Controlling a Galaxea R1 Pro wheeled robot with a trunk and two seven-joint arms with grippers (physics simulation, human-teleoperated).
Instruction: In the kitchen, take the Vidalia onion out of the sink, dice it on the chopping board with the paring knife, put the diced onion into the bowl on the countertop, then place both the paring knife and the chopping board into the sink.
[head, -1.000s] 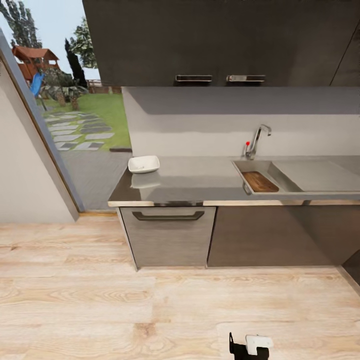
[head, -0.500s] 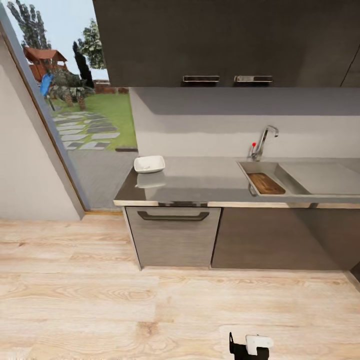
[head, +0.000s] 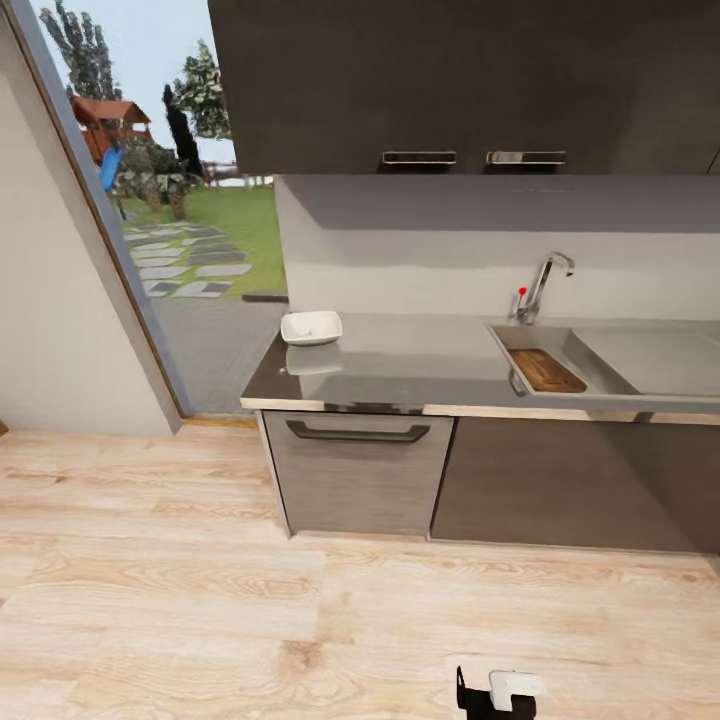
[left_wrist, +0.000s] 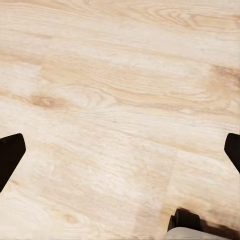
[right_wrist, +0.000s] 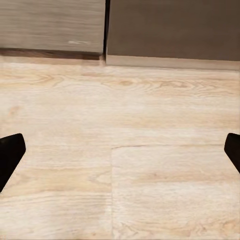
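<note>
The grey countertop (head: 400, 365) lies across the room from me in the head view. A white squarish bowl (head: 311, 327) stands at its left end. At the right is the steel sink (head: 520, 336) with its curved chrome tap (head: 545, 280). The brown chopping board (head: 547, 370) lies inside the basin. The Vidalia onion and the paring knife are out of view. My left gripper (left_wrist: 120, 155) is open above bare wood floor, its dark fingertips (left_wrist: 10, 155) far apart. My right gripper (right_wrist: 120, 155) is open too, low over the floor near the cabinet base (right_wrist: 170, 30).
Dark cabinets with a bar-handled drawer (head: 357, 432) stand under the worktop, and wall cabinets (head: 470, 80) hang above. A glass opening to the garden (head: 200, 250) is at the left, beside a white wall (head: 60, 300). Light wood floor (head: 300, 600) stretches between me and the cabinets.
The whole head view has shifted: counter, bowl and sink sit further right in the picture than a second ago, so the camera has moved. Nothing on the counter has moved.
</note>
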